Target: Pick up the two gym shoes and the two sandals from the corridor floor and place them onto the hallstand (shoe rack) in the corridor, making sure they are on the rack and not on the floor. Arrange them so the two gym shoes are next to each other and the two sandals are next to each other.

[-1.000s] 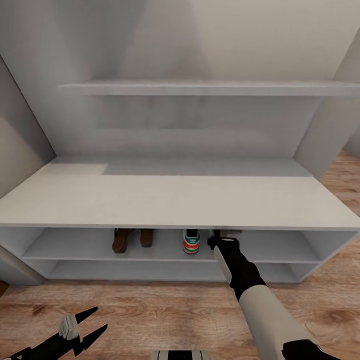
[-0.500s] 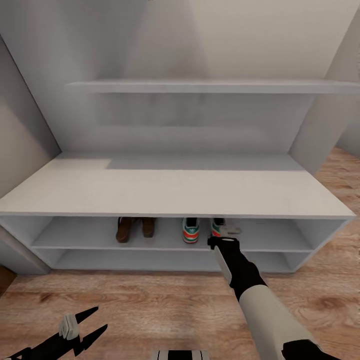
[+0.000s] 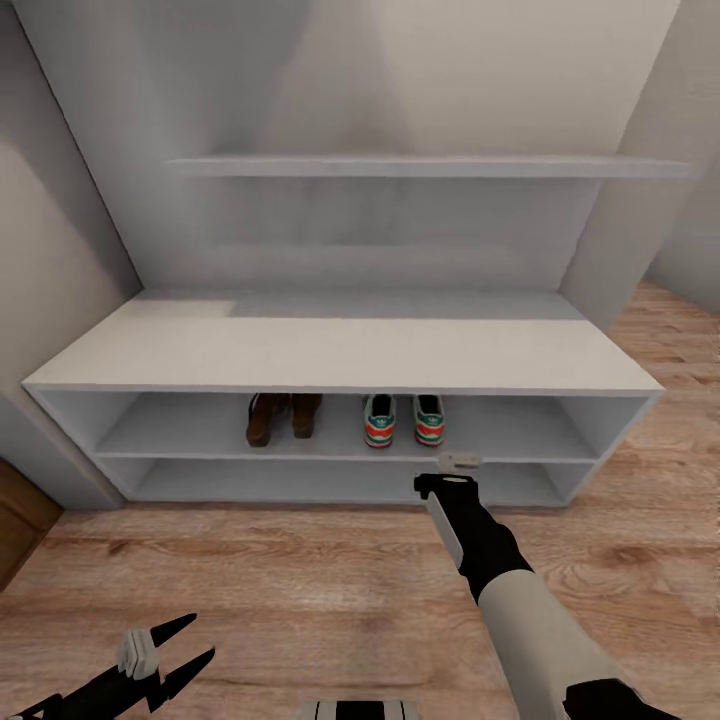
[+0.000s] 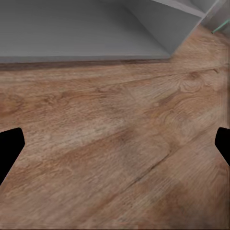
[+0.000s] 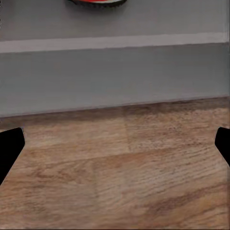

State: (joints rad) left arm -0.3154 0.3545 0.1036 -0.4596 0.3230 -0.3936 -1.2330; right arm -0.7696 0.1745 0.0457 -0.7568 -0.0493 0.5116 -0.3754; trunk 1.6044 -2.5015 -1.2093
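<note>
With gym shoes beside sandals, hallstand upper shelf

A pale grey wall stands at the back, with soft light and shadow on it. One long floating shelf hangs on it. At the far left edge, low down, there is a bit of brown wood.

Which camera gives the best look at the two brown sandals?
The head view: the sandals stand side by side on the upper open shelf of the hallstand, left of the gym shoes. The right wrist view catches just one shoe's sole edge.
</note>
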